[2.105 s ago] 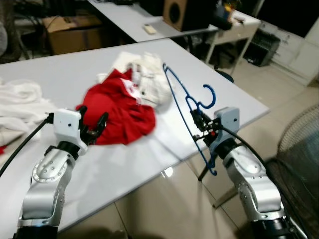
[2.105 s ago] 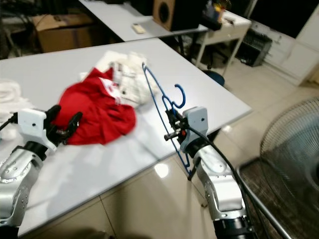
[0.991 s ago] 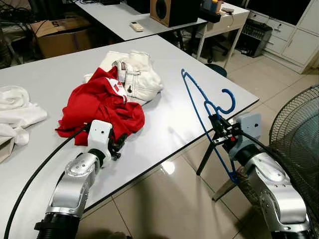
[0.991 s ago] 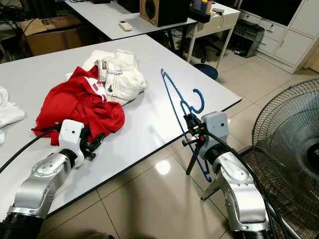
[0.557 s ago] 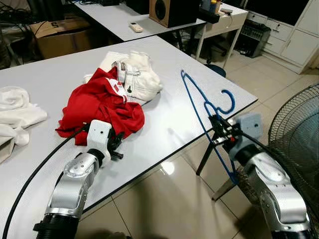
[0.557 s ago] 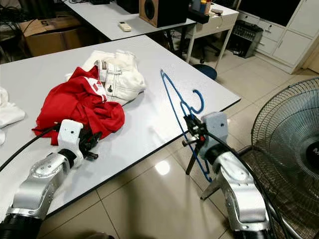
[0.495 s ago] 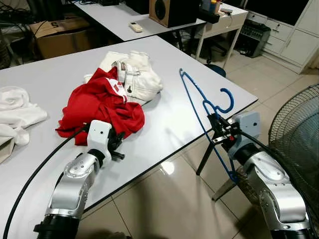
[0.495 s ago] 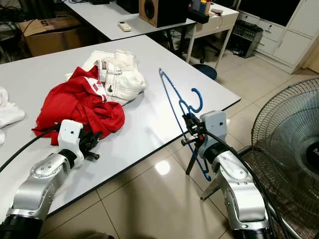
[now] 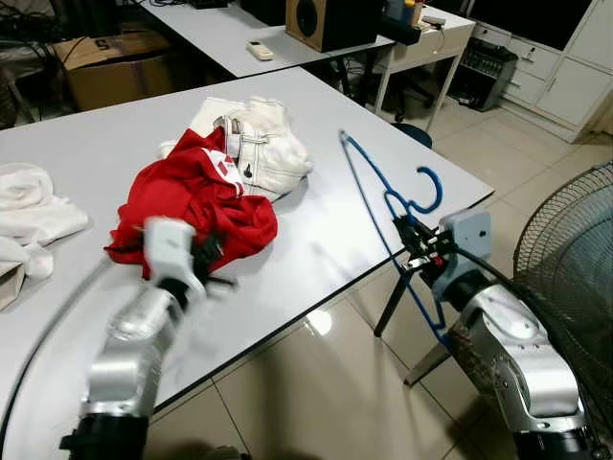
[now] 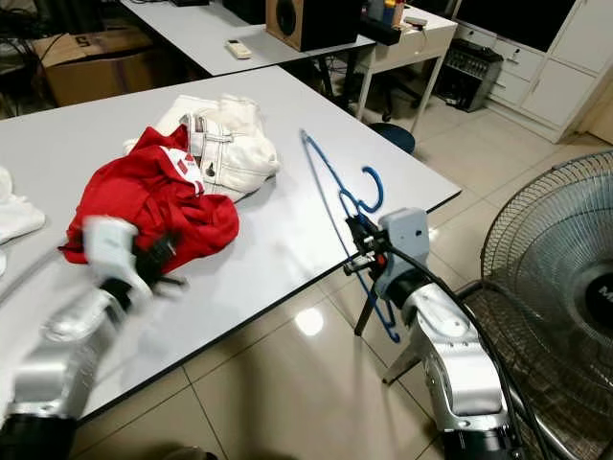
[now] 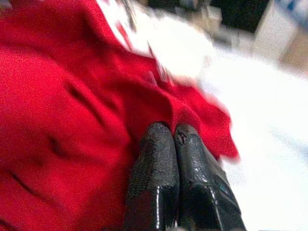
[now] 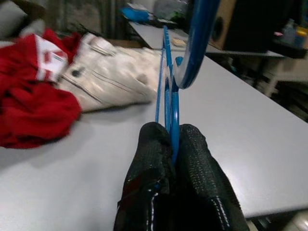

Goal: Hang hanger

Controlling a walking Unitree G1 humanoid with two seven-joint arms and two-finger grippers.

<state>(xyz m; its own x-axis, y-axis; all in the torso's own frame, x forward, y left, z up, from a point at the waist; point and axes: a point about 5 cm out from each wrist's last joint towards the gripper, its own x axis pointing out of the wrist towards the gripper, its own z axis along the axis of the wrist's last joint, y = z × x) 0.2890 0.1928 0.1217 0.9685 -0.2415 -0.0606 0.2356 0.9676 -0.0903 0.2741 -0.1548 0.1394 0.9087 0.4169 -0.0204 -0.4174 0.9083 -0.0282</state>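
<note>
The blue hanger (image 9: 388, 211) is already picked up. It is held by the right gripper (image 9: 414, 251), whose two black fingers (image 12: 192, 163) are pinched tight on its wire near the hook. The hanger is kept in the air beside the table (image 9: 316, 220) corner, above the floor. It is not yet hung on anything. No rail or rod to hang it on can be seen, so the biggest part of the job is judged to be left: a place must be found and the hook must be set over it.

The left gripper (image 11: 175, 149) is seen with its fingers pressed together and nothing between them. It is right by the red shirt (image 9: 192, 206) on the table, and the arm looks blurred.

One hanger is counted. One red shirt is counted, and one pair of white jeans (image 9: 259, 144) lies against it. One more white cloth (image 9: 34, 206) lies well apart, at the table's edge. One fan (image 10: 556, 268) is seen on the floor.
</note>
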